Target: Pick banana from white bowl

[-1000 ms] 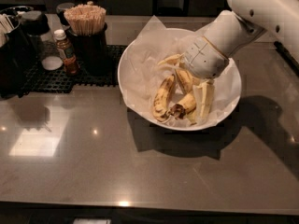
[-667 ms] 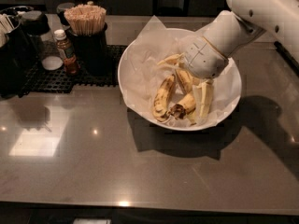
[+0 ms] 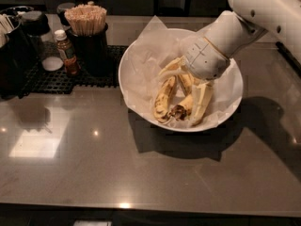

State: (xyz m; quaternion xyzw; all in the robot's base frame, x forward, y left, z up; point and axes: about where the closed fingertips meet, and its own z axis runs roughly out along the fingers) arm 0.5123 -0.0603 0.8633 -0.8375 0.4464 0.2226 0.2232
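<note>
The wide white bowl, lined with crumpled white paper, stands on the dark counter right of centre. Bananas lie in its middle. A long curved yellow banana with brown speckles lies on the left of the pile. A shorter brown-bruised one lies beside it. My gripper reaches down into the bowl from the upper right on the white arm. It sits among the bananas, right of the long curved one. The wrist hides the upper ends of the bananas.
A black mat at the back left holds a dark cup of wooden stirrers, a small brown bottle, a lidded shaker and a dark holder. Bare counter lies in front of the bowl.
</note>
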